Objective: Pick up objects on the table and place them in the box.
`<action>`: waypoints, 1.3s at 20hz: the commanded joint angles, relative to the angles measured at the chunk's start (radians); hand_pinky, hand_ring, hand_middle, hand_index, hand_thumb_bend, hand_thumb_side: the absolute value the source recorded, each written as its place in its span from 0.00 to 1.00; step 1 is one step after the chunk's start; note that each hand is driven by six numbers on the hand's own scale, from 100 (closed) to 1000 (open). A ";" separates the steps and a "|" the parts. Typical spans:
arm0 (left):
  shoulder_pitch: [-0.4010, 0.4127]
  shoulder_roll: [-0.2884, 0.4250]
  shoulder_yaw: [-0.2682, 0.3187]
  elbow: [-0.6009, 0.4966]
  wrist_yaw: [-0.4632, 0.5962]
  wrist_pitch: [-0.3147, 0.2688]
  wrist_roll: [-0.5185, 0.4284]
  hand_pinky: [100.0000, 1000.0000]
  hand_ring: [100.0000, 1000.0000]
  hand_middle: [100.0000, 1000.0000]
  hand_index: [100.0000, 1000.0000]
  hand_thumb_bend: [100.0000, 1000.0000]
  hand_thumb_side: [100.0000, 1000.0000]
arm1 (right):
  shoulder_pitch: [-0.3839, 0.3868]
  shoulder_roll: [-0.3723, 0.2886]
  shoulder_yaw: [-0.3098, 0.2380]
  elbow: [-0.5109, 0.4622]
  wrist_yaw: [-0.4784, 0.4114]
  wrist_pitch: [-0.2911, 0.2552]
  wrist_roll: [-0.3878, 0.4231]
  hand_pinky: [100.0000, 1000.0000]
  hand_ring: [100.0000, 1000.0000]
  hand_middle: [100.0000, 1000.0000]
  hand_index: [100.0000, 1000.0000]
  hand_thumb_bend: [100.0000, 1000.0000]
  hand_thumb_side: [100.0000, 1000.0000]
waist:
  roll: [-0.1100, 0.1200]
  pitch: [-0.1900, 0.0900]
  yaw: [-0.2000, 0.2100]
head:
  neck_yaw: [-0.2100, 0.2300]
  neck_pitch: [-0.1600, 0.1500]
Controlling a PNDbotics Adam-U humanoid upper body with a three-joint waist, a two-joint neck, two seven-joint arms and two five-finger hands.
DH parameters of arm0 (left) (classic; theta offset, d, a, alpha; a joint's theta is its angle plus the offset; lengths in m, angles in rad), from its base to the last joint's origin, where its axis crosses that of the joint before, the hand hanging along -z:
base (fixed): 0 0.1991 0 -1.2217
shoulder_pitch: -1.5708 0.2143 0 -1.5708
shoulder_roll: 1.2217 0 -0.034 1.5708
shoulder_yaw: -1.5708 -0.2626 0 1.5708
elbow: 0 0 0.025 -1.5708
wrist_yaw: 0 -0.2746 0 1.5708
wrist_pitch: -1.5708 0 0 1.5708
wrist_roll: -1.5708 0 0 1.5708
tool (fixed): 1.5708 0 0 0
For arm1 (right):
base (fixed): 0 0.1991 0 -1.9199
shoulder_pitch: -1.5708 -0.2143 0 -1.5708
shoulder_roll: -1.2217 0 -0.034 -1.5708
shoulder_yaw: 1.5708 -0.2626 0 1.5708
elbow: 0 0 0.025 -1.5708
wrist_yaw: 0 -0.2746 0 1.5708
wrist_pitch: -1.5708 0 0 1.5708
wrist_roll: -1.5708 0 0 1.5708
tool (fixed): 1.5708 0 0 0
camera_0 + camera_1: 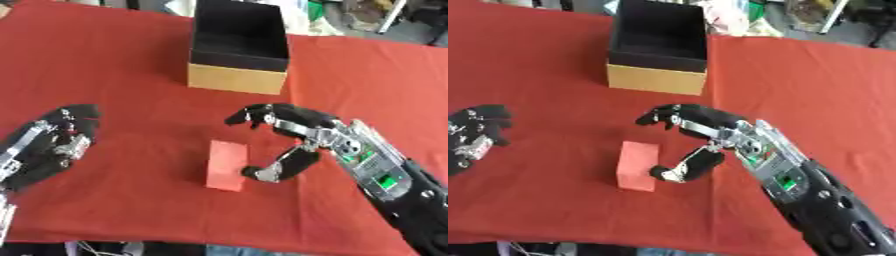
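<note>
- Red cloth is covering the whole table [105, 65] in front of you, and everything you are working with is sitting on it.
- Cardboard-brown on the outside and black on the inside, the box [238, 55] is standing open-topped at the far middle of the table, well apart from both of your hands; its inside is looking dark and you cannot tell from here whether anything is lying in it.
- Your right hand [293, 135] is reaching in from the lower right, its black-and-silver forearm running back to that corner. The fingers are arching forward and spread apart from the thumb, so the hand is gaping wide and gripping nothing. The thumb tip is sitting right at the right edge of the block; whether it is actually touching is hard to tell. The fingertips are hanging above the cloth just beyond the block's far side.
- Your left hand [52, 145] is resting at the left edge of the table, fingers relaxed and pointing right, toward the middle of the table, carrying nothing and staying clear of the block.
- The red rectangular block [227, 164] is lying flat on the cloth near the middle of the table, on your side of the box and between your two hands, much nearer the right one.
</note>
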 commanded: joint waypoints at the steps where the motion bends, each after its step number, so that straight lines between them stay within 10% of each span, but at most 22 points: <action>1: -0.009 0.006 0.000 -0.010 0.003 -0.002 -0.004 0.71 0.84 0.78 0.86 0.00 0.34 | -0.014 -0.010 -0.001 -0.008 0.010 -0.008 0.005 0.74 0.87 0.83 0.93 0.27 0.25 | 0.007 -0.013 0.000 | -0.005 -0.008; 26: -0.011 0.006 -0.001 -0.010 0.002 -0.003 -0.005 0.71 0.84 0.78 0.86 0.00 0.34 | -0.010 -0.015 -0.001 -0.031 0.022 -0.016 0.037 0.74 0.88 0.84 0.93 0.25 0.25 | 0.008 -0.012 -0.003 | -0.006 -0.008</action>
